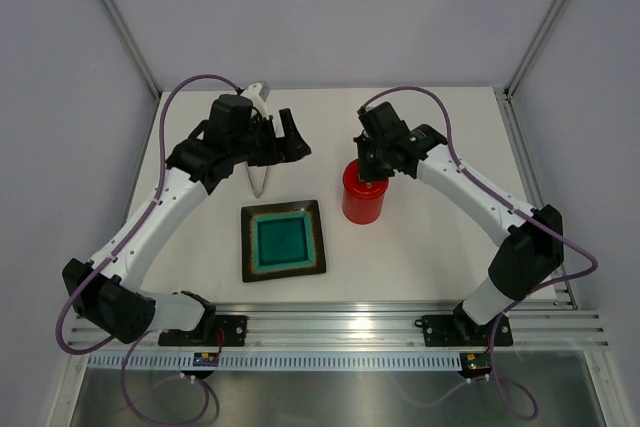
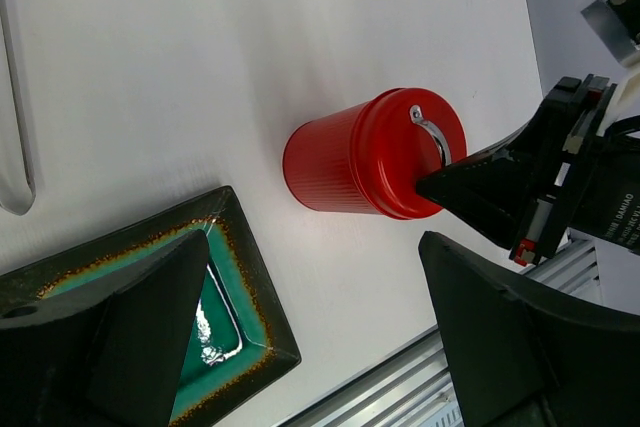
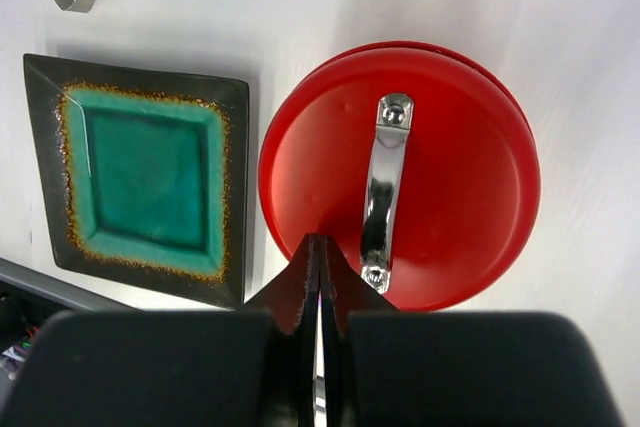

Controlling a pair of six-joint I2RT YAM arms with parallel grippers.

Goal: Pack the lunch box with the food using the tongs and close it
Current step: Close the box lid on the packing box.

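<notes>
The red lunch box (image 1: 363, 199) stands right of the plate with its lid (image 3: 450, 177) on, the metal handle (image 3: 385, 187) on top. My right gripper (image 3: 320, 243) is shut with nothing between its fingers. Its tips are on the lid's near rim, just beside the handle, as the left wrist view also shows (image 2: 428, 187). My left gripper (image 1: 293, 139) hangs open and empty above the table, left of the lunch box (image 2: 325, 162). The silver tongs (image 1: 259, 181) lie on the table under my left arm, partly hidden. No food is in view.
A square dark plate with a teal centre (image 1: 247, 243) lies in front of the tongs and left of the lunch box, with nothing on it. An aluminium rail (image 1: 340, 327) runs along the near table edge. Grey walls enclose the back and both sides.
</notes>
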